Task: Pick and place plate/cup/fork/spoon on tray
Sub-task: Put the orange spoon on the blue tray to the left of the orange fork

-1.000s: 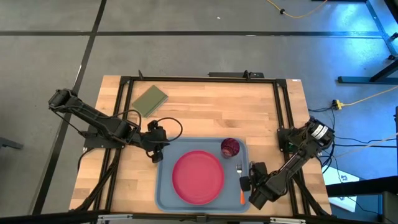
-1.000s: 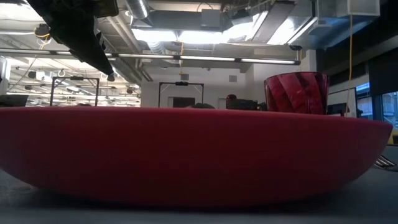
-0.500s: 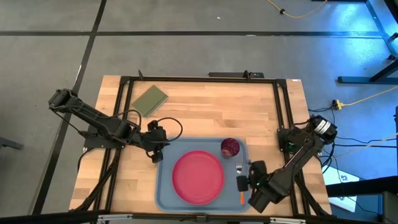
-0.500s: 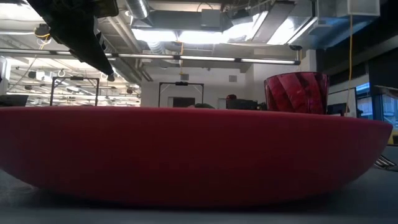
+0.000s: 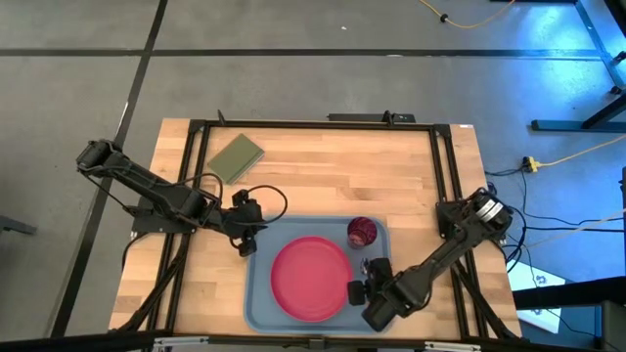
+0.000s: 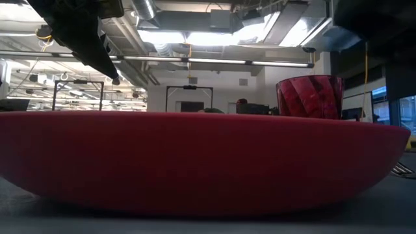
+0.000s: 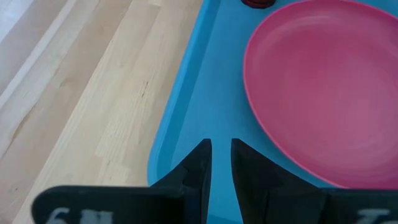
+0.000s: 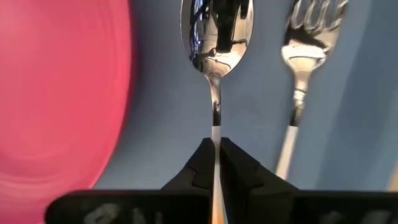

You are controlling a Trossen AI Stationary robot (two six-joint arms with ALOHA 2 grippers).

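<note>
- High view: the tray (image 5: 262, 315) sits at the near edge of the table, with the plate (image 5: 311, 278) in its middle and the cup (image 5: 362, 232) at about 1 o'clock from the plate. The right gripper (image 5: 358, 291) hangs over the strip of tray at the plate's 3 o'clock side. The fork and spoon are hidden under that arm here. The left gripper (image 5: 246, 242) waits at the tray's far left corner, about 10 o'clock from the plate.
- Low view: the plate (image 6: 195, 162) fills the picture, with the cup (image 6: 311, 97) standing behind it toward 1 o'clock. Only the fork's tines show, at the right edge.
- Left wrist view: the left gripper (image 7: 221, 168) hovers over the tray (image 7: 186, 99) rim with its fingers a narrow gap apart and nothing between them. The plate (image 7: 329, 87) lies ahead and the cup (image 7: 256, 3) just shows at 12 o'clock.
- Right wrist view: the right gripper (image 8: 216, 163) is clamped tight on the thin neck of the spoon (image 8: 216, 28), bowl pointing ahead. The fork (image 8: 301, 74) lies on the tray (image 8: 161, 99) just beside it, roughly parallel. The plate (image 8: 56, 93) is on the other side.
- The step in hand looks like setting the spoon down between plate and fork. To do it well, I would lower it level until it lies flat on the tray, keep it parallel to the fork without knocking it, stay off the plate's rim, and only then part the fingers and lift straight up.
</note>
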